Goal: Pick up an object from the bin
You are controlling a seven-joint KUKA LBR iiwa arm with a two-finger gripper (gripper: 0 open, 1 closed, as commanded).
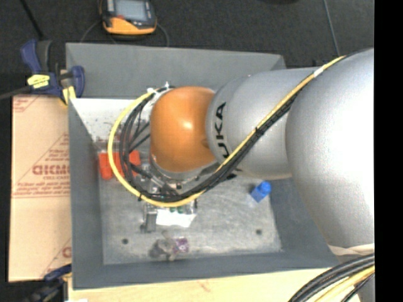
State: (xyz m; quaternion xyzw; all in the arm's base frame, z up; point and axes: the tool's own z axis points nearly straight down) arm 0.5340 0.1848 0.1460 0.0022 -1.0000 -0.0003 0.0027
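Gripper (150, 220) is hanging low over the bin's (84, 231) middle, just beside a white-and-green packet (175, 218), open or closed I can't tell, red block (105, 166) sitting by the left wall, blue block (260, 190) toward the right.

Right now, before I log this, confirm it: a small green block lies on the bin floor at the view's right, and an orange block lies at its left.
Wrong in one respect: the camera view shows a small blue block, not a green one, on the bin floor at the view's right. The orange block lies at its left, as you say.
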